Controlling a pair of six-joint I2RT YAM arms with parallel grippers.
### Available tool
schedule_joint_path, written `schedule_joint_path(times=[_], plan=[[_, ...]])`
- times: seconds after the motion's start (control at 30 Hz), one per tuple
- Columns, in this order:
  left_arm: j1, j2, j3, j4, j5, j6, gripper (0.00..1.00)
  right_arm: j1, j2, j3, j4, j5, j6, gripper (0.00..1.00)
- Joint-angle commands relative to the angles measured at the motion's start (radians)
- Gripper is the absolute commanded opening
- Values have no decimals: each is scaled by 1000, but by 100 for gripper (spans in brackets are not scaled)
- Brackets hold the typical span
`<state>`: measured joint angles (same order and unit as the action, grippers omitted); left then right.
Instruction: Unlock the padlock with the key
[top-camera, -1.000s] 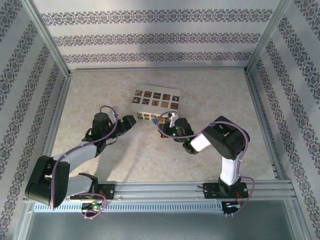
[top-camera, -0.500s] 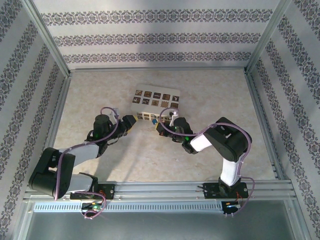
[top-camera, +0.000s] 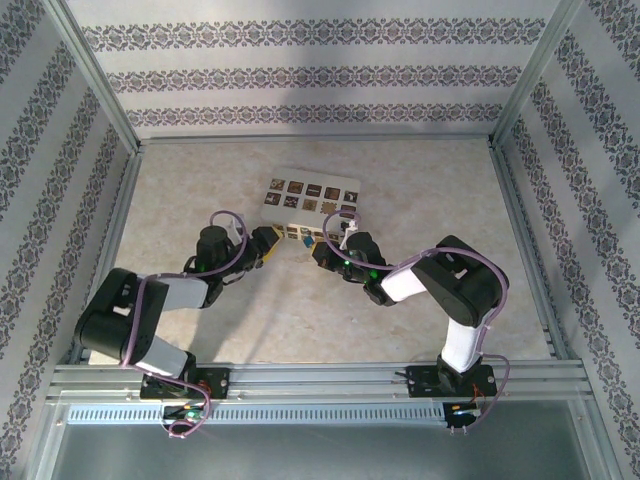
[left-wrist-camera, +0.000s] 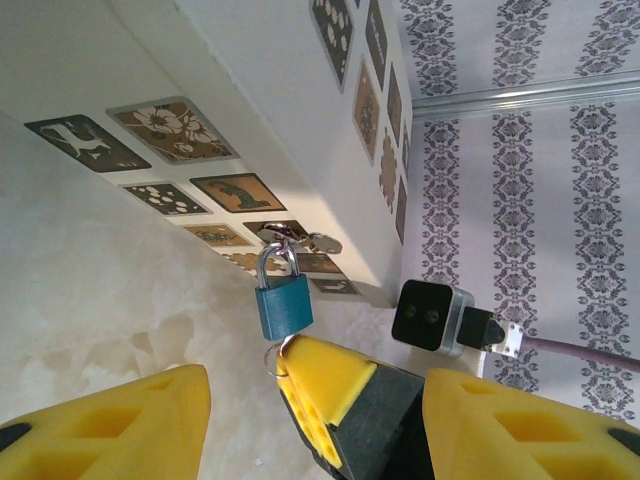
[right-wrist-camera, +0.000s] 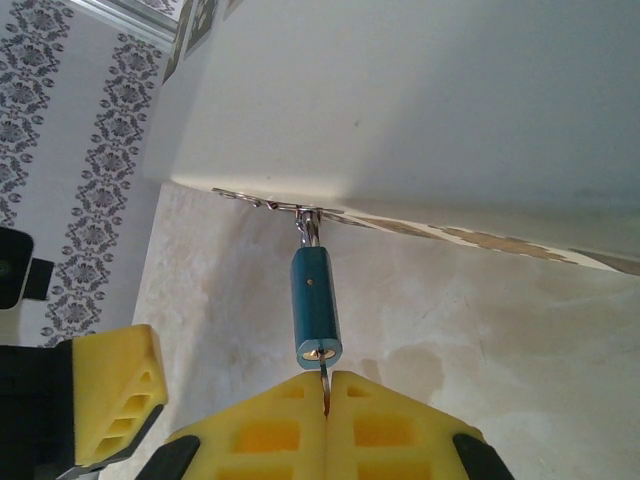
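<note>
against the box (right-wrist-camera: 420, 90), blue padlock (right-wrist-camera: 316, 305) hanging, right end effector (right-wrist-camera: 325, 410) clenched on key (right-wrist-camera: 322, 380), left end effector (top-camera: 269, 239) released

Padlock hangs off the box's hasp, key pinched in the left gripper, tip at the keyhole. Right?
Wrong arm. The key is pinched in the right gripper, not the left gripper, which stands open; the right wrist view shows it between shut jaws. The teal padlock does hang off the box's hasp, key tip at the keyhole.

The padlock (left-wrist-camera: 284, 306) has a smooth teal-painted body and shiny metal shackle (left-wrist-camera: 277, 257); the table (left-wrist-camera: 90, 290) looks matt, stone-patterned.
</note>
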<state>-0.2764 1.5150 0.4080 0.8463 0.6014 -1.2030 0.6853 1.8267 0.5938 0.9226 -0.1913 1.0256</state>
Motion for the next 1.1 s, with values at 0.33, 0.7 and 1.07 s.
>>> schedule_joint_path(times=[0.33, 0.7, 1.07], plan=[[-68, 230, 62, 312, -42, -103, 53, 13, -35, 31, 12, -10, 16, 0], [-88, 372, 97, 451, -34, -169, 45, 16, -40, 31, 6, -9, 21, 0], [-129, 472, 118, 545, -54, -217, 43, 17, -44, 32, -5, -5, 19, 0]])
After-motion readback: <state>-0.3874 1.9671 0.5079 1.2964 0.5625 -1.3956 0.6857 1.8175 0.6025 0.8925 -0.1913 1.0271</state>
